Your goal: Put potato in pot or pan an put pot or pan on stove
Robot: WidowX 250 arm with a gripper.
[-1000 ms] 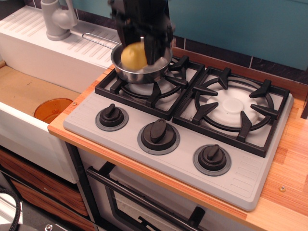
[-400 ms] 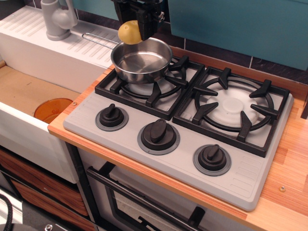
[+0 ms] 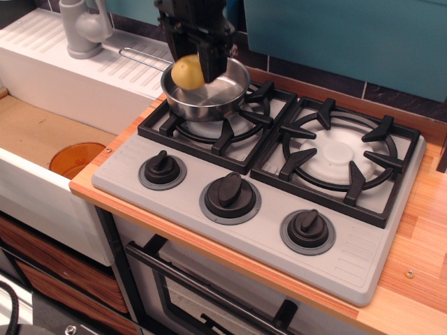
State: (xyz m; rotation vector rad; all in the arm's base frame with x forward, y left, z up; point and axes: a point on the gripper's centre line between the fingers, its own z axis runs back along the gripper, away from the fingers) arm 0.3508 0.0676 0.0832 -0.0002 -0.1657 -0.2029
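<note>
- One orange bowl (image 3: pixel 77 158) lies low in the sink basin at far left.
- One grey faucet (image 3: pixel 82 28) stands at the back left on the white drainboard (image 3: pixel 66 66).
- One steel saucepan (image 3: pixel 205 91) sits on the left burner grate (image 3: pixel 218 124), its wire handle (image 3: pixel 144 58) reaching back-left over the drainboard.
- One pale-yellow potato (image 3: pixel 187 72) hangs over the saucepan's mouth, at its left rear rim, clamped in the one black gripper (image 3: pixel 193 70); only the finger (image 3: pixel 211 66) on its right side shows clearly.
- One grey stove (image 3: pixel 265 202) carries two black grates, the left under the saucepan and the right grate (image 3: pixel 340 158) bare over its white burner.
- Three black knobs run along the stove's front: left knob (image 3: pixel 162 169), middle knob (image 3: pixel 230 197), right knob (image 3: pixel 308 231).
- One wooden counter (image 3: pixel 419 265) borders the stove at right.
</note>
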